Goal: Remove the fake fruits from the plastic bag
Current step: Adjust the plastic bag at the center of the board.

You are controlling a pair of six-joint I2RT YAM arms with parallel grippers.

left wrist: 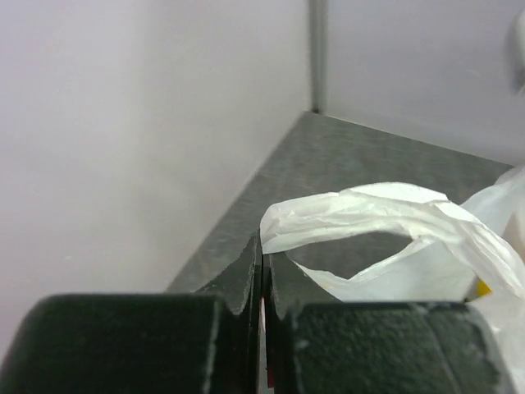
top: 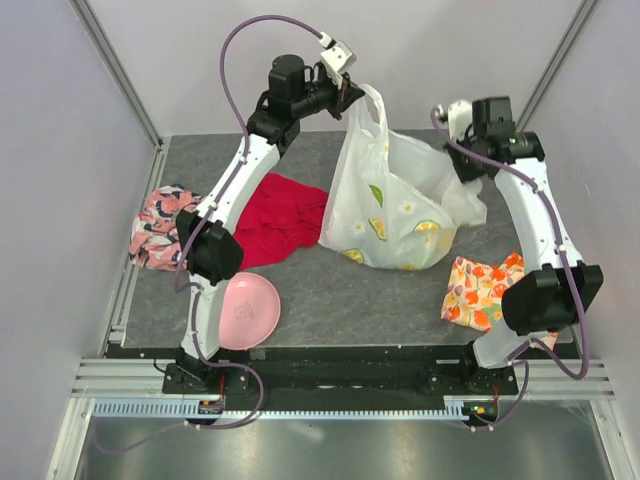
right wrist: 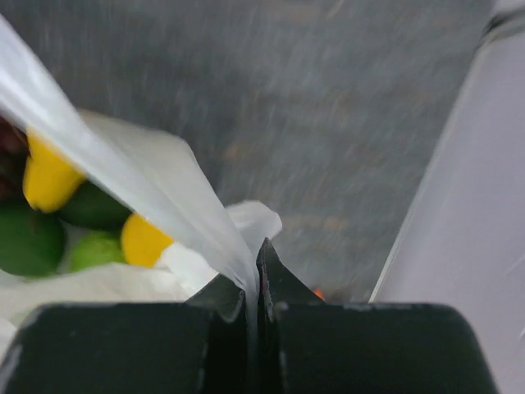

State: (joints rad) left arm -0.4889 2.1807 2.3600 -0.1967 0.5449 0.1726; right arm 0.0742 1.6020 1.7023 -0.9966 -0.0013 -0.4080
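White plastic bag (top: 395, 215) hangs pinched between left gripper (left wrist: 262, 246) and right gripper (right wrist: 254, 264).

2 arms extended; left gripper (left wrist: 262, 256) and right gripper (right wrist: 253, 269) pinched closed

Left arm (top: 235, 175), right arm (top: 535, 220): white links, black joint housings, purple cables (top: 223, 55). Left gripper (left wrist: 262, 254), right gripper (right wrist: 254, 263): black, textured.
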